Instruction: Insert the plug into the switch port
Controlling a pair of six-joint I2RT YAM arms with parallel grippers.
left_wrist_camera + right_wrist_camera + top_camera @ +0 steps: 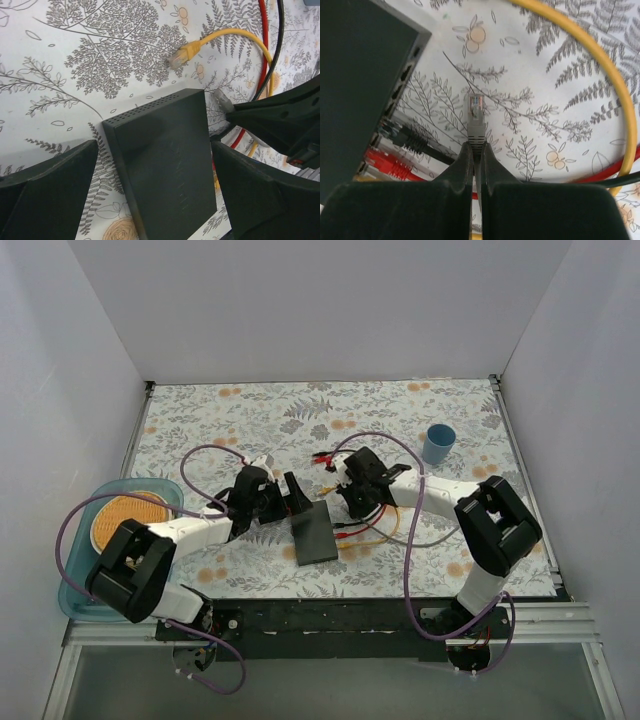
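Note:
The flat black switch box [316,533] lies mid-table. My left gripper [155,150] is open and hangs over it, one finger [50,190] on each side of the box [165,165]. My right gripper [476,147] is shut on a grey plug [475,116], whose clear tip points away from me. The box's port side [402,80] is to the plug's left, with open ports [408,71] in a row. The plug is apart from them. A black plug [402,139] and a red plug [387,165] sit in ports nearer me.
A loose yellow cable [605,75] curves round the right gripper, and its free plug [180,56] lies beyond the box. A blue cup [438,444] stands at the back right. A teal tray [75,585] with an orange disc sits at the left edge.

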